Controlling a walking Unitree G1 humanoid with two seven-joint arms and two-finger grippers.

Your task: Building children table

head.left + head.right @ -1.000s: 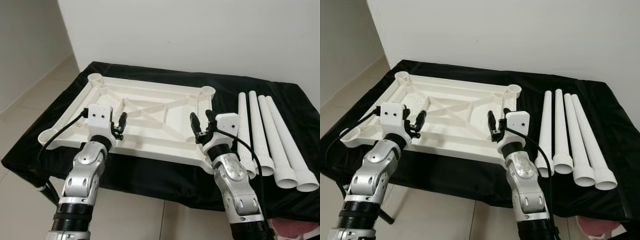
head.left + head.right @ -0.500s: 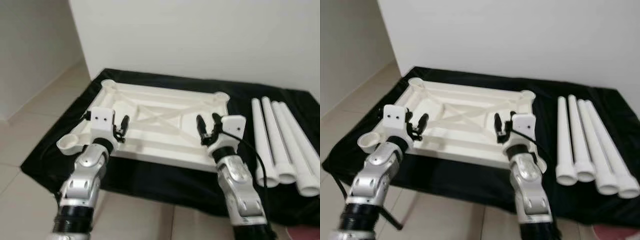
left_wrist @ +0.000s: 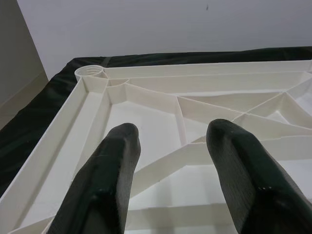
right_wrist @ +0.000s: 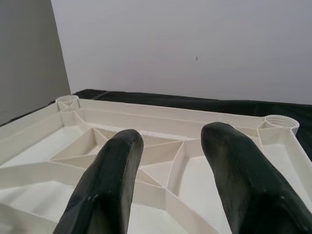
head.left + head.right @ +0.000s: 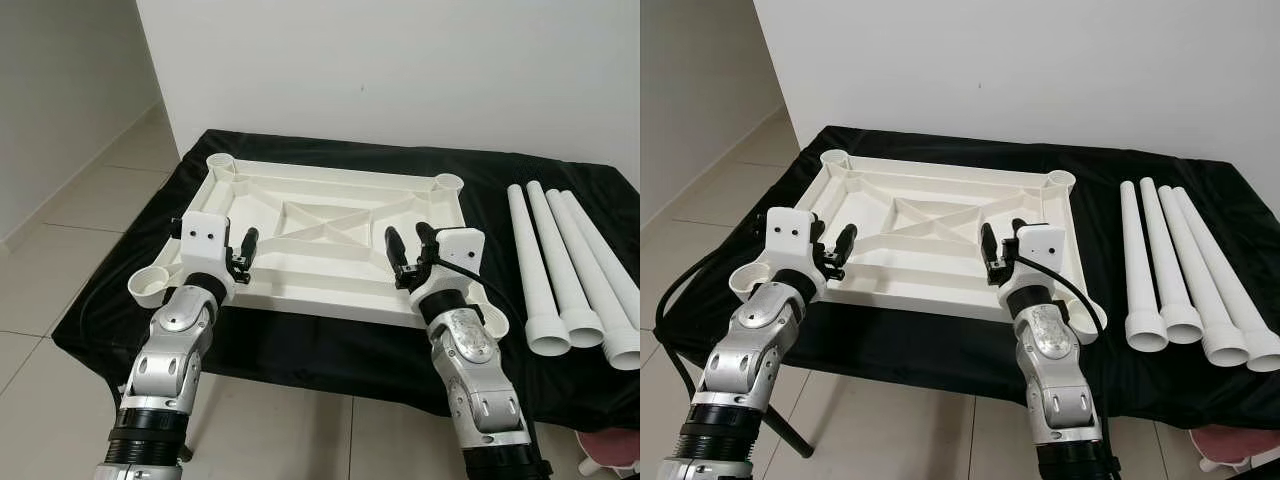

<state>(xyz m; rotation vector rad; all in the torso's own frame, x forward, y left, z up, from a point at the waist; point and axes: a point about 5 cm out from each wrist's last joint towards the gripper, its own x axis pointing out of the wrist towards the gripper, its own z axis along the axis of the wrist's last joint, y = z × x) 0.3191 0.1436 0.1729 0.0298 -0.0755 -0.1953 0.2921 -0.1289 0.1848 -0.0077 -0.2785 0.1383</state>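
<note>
A white plastic tabletop (image 5: pixel 330 215) lies upside down on a black-covered table (image 5: pixel 330 345), its ribs and round corner sockets facing up. Several white tube legs (image 5: pixel 560 270) lie side by side to its right. My left gripper (image 5: pixel 240 252) hovers open above the tabletop's near left edge, nothing between its fingers (image 3: pixel 105 185). My right gripper (image 5: pixel 410 256) hovers open above the near right edge, also empty, its fingers (image 4: pixel 229 175) pointing toward the far rim.
A white wall stands just behind the table. Tiled floor (image 5: pixel 60 250) lies to the left and in front. A pink object (image 5: pixel 612 450) sits on the floor at the lower right. A black cable (image 5: pixel 670 320) loops from my left arm.
The camera has shifted, so the table sits further right in the picture than a second ago. Both grippers stay open over the tabletop's near edge.
</note>
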